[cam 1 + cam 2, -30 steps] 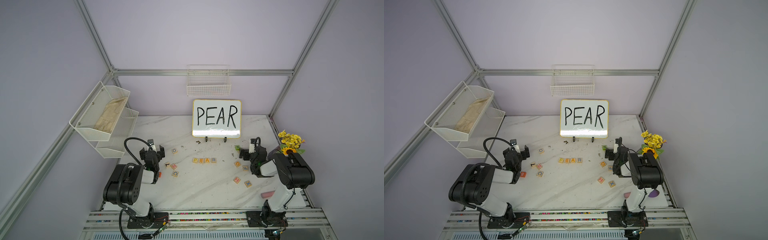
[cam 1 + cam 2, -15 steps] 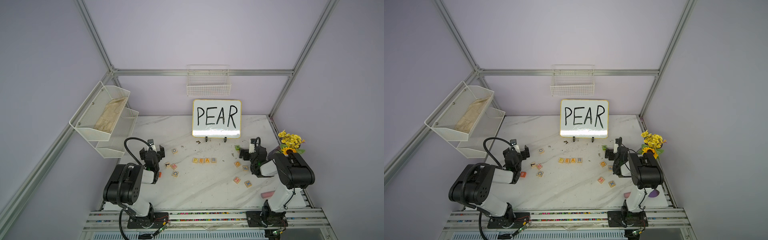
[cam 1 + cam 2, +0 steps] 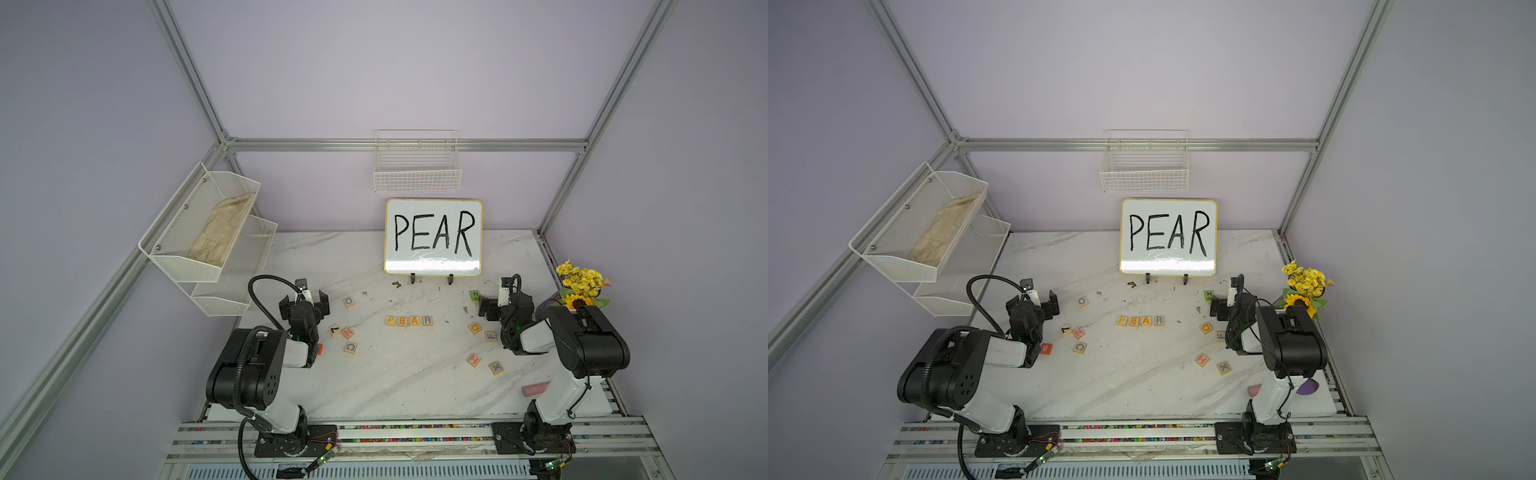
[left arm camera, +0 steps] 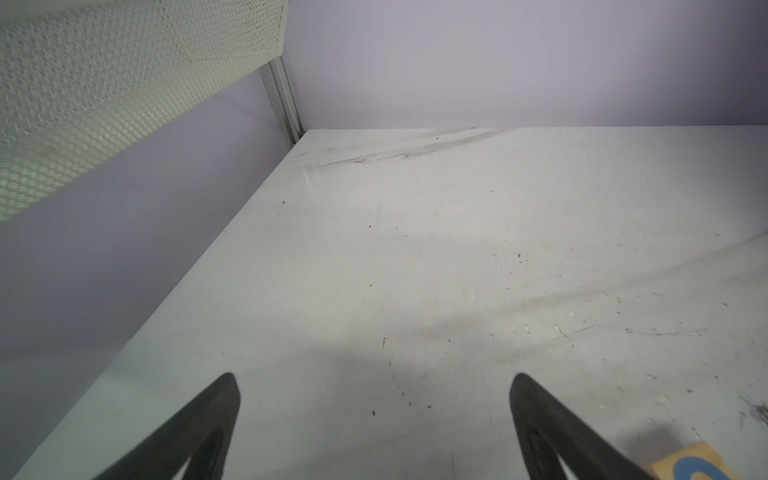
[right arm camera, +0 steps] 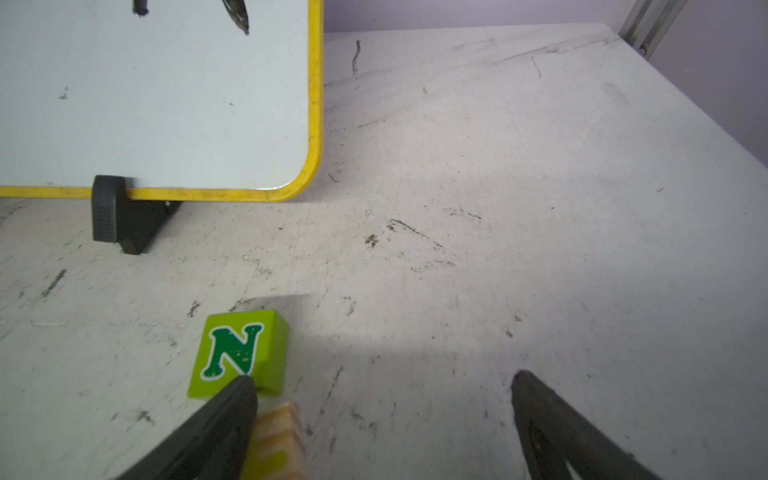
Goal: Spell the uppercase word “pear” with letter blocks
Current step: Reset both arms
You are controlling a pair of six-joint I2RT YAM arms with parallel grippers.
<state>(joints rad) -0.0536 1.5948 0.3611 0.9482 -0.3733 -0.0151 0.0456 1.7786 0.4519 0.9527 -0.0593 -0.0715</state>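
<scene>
- We count four pale wooden letter blocks (image 3: 408, 320) with coloured capitals. They touch side by side in one row reading P, E, A, R at the middle of the white marble table (image 3: 399, 386), before the yellow-rimmed whiteboard (image 3: 433, 237).
- Of the two grippers, the left gripper (image 4: 374, 376) and the right gripper (image 5: 382, 378) both stand spread wide, grasping nothing.
- Eight other pale lettered cubes lie loose, four near each arm, plus one solid orange B cube (image 3: 1046, 348) and one solid green N cube (image 5: 239, 353).
- A ninth pale cube (image 5: 278, 440) just beside the N cube is half behind a right finger and cut off, so its letter is unreadable.
- The one two-tier white mesh shelf (image 3: 178, 262) holds a crumpled beige cloth (image 3: 222, 232) in its upper tier.
</scene>
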